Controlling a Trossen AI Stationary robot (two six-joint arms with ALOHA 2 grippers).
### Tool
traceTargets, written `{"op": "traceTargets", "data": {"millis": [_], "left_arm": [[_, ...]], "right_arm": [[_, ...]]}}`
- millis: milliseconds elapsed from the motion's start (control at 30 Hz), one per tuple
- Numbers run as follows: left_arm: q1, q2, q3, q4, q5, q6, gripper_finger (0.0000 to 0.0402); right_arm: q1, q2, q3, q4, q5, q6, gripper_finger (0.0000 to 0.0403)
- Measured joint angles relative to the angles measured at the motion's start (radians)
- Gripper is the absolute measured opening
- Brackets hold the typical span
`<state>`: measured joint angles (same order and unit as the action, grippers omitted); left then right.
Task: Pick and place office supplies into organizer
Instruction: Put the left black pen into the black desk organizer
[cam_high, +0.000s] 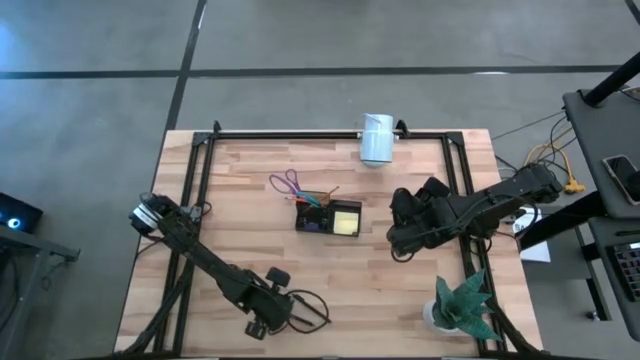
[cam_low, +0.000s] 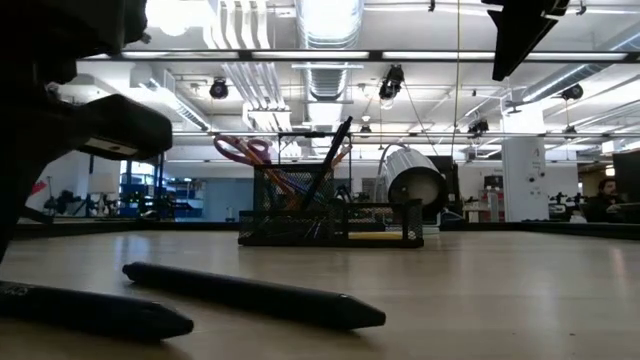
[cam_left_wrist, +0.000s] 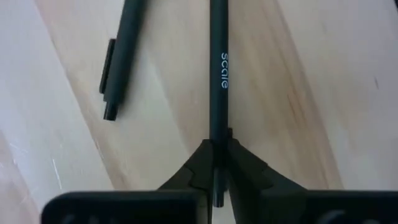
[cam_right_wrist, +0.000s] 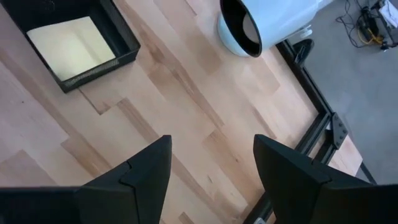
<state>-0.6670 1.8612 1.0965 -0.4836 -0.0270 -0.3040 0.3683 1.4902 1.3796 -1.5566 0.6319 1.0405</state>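
1. We see the left gripper closed on a slim black pen printed "scale"; its two dark fingertips pinch the barrel between them near one end, and the rest of the pen runs straight out ahead over the pale wooden table.
2. The left wrist view shows that pinch best. From above we find the left gripper at the table's near edge, and the pen is a thin dark line there.
3. Just beside the held pen lies a second black pen with a clip, apart from it and untouched.
4. The low view shows two dark pens lying on the wood in the foreground.
5. Well away, near the table's middle, stands the black mesh organizer, with a yellow sticky-note pad in one compartment and purple-handled scissors standing up out of it.
6. The right gripper hovers with fingers spread wide and nothing between them, right of the organizer, near a white cylinder.
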Motion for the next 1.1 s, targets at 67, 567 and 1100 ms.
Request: {"op": "traceTargets", "data": {"millis": [67,567,1100], "left_arm": [[0.005,-0.009,0.031,-0.071,0.008,0.016,0.0007],[0.143,-0.273,0.316,-0.734,-0.304,0.142,0.0001],[0.096,-0.129,0.073,-0.303,-0.011,0.068,0.0098]], "right_arm": [[0.0,0.0,0.0,0.0,0.0,-0.001,0.0219],[0.0,0.0,0.0,0.0,0.024,0.02,0.0219],[0.002,0.0,0.0,-0.003,0.019,0.031,0.0219]]}}
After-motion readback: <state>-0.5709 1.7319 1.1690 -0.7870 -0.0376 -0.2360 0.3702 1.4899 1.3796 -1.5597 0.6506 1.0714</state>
